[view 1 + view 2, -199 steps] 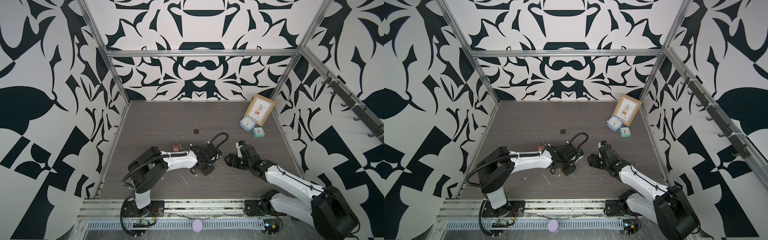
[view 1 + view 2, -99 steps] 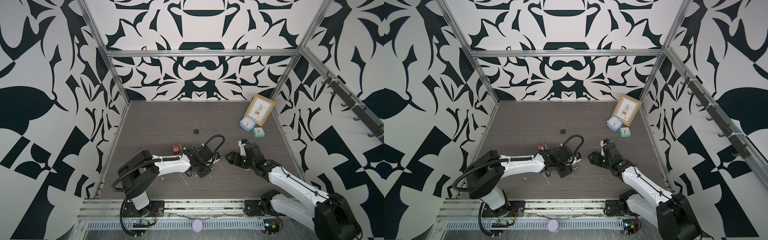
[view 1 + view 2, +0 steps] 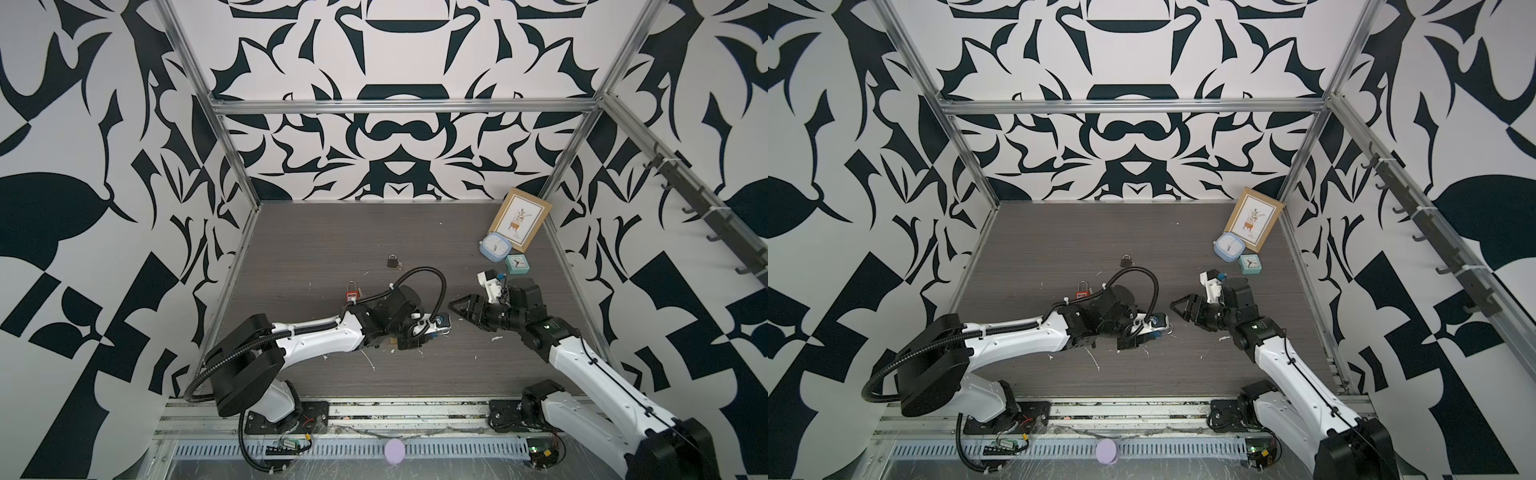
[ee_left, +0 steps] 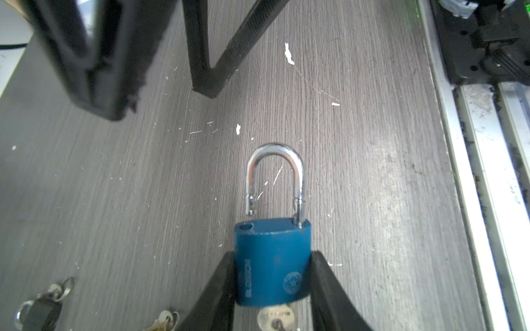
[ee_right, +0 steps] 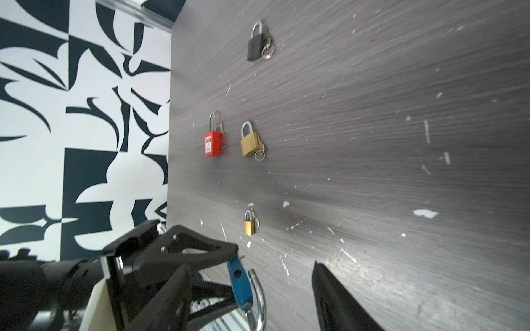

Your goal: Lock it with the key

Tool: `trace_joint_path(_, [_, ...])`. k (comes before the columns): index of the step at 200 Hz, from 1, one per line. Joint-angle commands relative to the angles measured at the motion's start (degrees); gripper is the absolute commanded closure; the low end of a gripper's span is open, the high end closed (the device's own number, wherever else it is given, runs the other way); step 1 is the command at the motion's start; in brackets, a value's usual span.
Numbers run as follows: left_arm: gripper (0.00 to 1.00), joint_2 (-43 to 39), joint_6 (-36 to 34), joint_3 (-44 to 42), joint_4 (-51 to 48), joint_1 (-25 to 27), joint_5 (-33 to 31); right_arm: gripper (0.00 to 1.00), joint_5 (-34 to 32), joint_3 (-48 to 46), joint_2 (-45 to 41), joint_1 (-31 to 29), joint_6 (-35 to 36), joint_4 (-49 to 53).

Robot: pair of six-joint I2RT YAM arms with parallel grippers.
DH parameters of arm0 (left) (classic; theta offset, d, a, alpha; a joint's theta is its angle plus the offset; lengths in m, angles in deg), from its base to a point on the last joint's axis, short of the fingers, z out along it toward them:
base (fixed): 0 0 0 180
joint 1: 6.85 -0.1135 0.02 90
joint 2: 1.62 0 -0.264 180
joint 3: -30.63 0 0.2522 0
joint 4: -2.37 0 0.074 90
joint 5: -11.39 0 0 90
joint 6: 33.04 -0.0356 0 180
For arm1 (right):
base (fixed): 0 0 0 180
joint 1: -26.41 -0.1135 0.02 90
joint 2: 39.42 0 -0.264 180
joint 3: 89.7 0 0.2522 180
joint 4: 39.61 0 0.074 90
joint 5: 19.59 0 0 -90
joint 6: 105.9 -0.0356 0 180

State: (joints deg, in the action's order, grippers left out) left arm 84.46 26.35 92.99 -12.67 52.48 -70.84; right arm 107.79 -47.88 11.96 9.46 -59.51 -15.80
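Looking at a top view from the left: a red padlock (image 3: 351, 293) lies on the table (image 3: 316, 241), then mid-frame the left gripper (image 3: 435, 326) is clamped on the body of a blue padlock (image 3: 443, 321). Left wrist cam shows its shackle (image 4: 274, 160) popped, one leg out of its hole, key (image 4: 276, 316) stuck in the bottom. Just right of it, the right gripper (image 3: 460, 312) sits with jaws spread, nothing in them, tips pointing at it.
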Motion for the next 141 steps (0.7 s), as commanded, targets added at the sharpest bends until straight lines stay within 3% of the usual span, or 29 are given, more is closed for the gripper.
trace_joint_path(1, [1.0,-2.61,-4.83,-0.77,2.16,-0.77,1.74,0.35,6.01,2.12,-1.01,0.17,-0.55,2.64])
trace_joint_path(39, [1.0,-3.31,-6.04,-0.61,3.41,-1.37,0.65,0.44,9.14,1.52,-0.93,0.16,0.28,4.02])
trace_joint_path(75, [1.0,-3.98,-5.01,-0.85,4.87,-1.76,1.45,0.62,10.73,0.71,-0.88,0.17,1.07,2.78])
trace_joint_path(141, [1.0,-4.78,-0.94,-0.88,5.65,-3.96,8.63,0.72,12.5,-1.42,-0.93,0.17,2.19,-3.11])
